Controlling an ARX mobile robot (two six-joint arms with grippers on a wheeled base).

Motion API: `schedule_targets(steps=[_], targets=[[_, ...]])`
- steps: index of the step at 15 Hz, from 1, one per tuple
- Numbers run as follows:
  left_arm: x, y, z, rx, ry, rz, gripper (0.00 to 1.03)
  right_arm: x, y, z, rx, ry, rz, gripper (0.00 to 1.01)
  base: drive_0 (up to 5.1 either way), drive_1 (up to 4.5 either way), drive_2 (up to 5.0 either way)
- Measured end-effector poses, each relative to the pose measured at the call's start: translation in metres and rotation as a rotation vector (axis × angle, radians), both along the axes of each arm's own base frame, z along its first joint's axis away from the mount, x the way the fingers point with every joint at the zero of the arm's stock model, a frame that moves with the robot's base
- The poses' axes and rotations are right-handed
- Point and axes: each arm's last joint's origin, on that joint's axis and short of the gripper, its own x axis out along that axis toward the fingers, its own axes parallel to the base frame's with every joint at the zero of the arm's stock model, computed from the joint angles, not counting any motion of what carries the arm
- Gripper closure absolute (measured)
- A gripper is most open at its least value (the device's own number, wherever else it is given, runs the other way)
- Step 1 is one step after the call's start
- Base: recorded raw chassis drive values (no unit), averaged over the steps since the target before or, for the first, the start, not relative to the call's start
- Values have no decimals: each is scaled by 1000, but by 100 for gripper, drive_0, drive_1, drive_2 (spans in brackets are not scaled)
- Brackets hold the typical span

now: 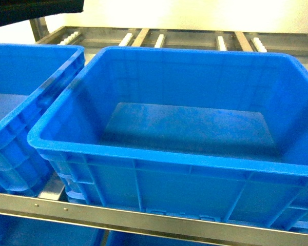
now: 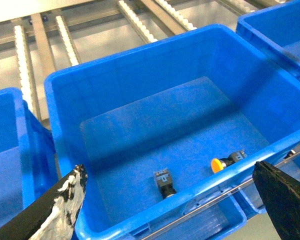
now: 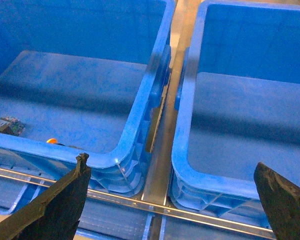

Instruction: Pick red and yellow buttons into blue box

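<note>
Your left hand (image 2: 170, 210) hovers above the near rim of the blue box (image 2: 140, 65), tilted down into it, its two dark fingers spread wide and holding nothing. Just beyond and below that hand, on the box floor close to the near wall, lies the yellow button (image 2: 217, 164), tipped on its side with its cap pointing left. A little to its left lies a second switch block (image 2: 164, 182) with its black-and-metal end showing; its cap is hidden, so you cannot tell its colour.

Your right hand (image 3: 172, 200) hangs over the metal rail (image 3: 160, 160) between two crates, fingers also wide apart and empty. The blue box sits ahead and left of it, a neighbouring blue crate (image 3: 250, 100) ahead and right. Past the crates run roller tracks (image 2: 65, 40).
</note>
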Motion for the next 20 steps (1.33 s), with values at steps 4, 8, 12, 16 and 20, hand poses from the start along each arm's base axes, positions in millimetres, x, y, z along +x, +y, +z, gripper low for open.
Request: schedule_targets(steps=[4, 8, 12, 16, 20], targets=[[1, -2, -1, -11, -42, 27, 7, 0, 0, 0, 0, 0, 0, 3, 0, 0, 0], [-21, 35, -45, -143, -288, 498, 52, -13, 17, -17, -29, -315, -138, 42, 0, 0, 0], [-37, 54, -76, -149, -276, 480, 96, -25, 29, -26, -12, -324, -143, 88, 0, 0, 0], [-50, 65, -95, -154, -276, 474, 101, -35, 45, -32, -5, -331, -123, 99, 0, 0, 0], [-58, 80, -105, -154, -277, 500, 101, -40, 44, -39, -7, -343, -149, 99, 0, 0, 0]])
